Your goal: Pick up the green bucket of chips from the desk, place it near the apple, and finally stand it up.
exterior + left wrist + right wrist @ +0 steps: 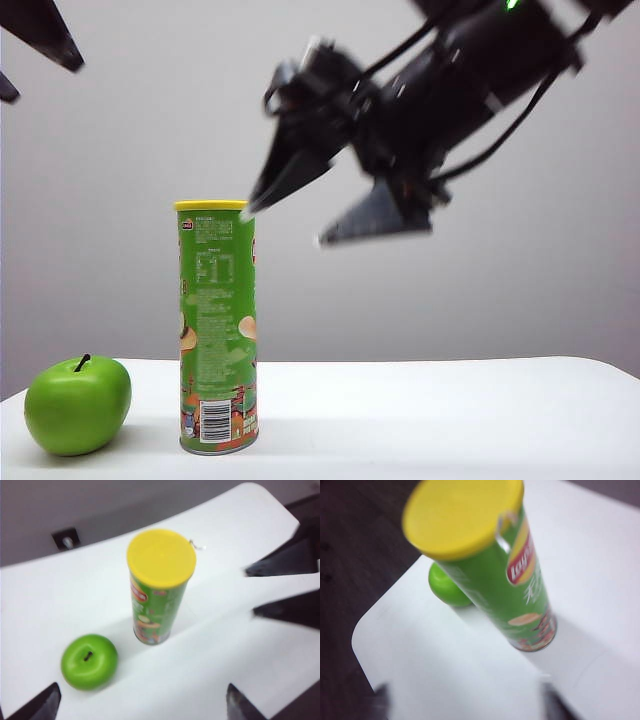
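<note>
**Chip can upright beside the apple, both grippers clear of it**

The green bucket of chips (217, 325) stood upright on the desk (430, 420), yellow lid up and silver base down, near the desk's left end. The apple (78, 404) sat just to its left, close by but with a small gap between them, stem pointing up.

The right gripper (335, 220) hung in the air to the upper right of the can, blurred, its fingers spread apart with nothing between them; one fingertip (255, 207) was level with the lid's right edge, and whether it touched the lid could not be told.

The left gripper (142, 706) was high at the far left, well above the apple. Its fingers were spread wide and empty, looking down on both can and apple.
</note>
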`<act>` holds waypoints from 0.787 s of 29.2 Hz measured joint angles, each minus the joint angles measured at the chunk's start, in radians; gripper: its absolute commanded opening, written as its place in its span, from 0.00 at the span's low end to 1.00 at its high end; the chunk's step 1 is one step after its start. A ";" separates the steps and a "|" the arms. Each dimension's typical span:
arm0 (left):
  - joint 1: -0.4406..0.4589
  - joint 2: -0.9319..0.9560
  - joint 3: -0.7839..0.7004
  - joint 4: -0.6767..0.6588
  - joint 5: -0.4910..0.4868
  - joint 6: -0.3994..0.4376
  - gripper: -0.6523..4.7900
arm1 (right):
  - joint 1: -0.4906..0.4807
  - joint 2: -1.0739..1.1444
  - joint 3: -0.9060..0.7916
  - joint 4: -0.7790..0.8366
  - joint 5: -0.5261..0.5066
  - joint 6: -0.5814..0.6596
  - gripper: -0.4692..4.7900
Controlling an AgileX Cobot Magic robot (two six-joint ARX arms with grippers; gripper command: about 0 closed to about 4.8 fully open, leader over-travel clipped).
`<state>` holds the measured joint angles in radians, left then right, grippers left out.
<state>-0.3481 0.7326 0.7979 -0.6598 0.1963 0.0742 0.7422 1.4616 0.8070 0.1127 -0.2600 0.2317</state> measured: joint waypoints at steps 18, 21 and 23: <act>0.000 -0.586 -0.175 -0.031 -0.348 -0.001 0.55 | -0.349 -0.537 -0.051 -0.085 0.127 -0.193 0.09; -0.001 -0.627 -0.208 -0.032 -0.362 -0.003 0.55 | -0.476 -0.606 -0.096 -0.060 0.036 -0.194 0.09; 0.000 -0.623 -0.223 -0.015 -0.371 -0.003 0.55 | -0.568 -0.635 -0.132 -0.026 -0.021 -0.167 0.09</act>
<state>-0.3485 0.1093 0.5747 -0.6746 -0.1745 0.0711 0.1745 0.8265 0.6750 0.0864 -0.2810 0.0647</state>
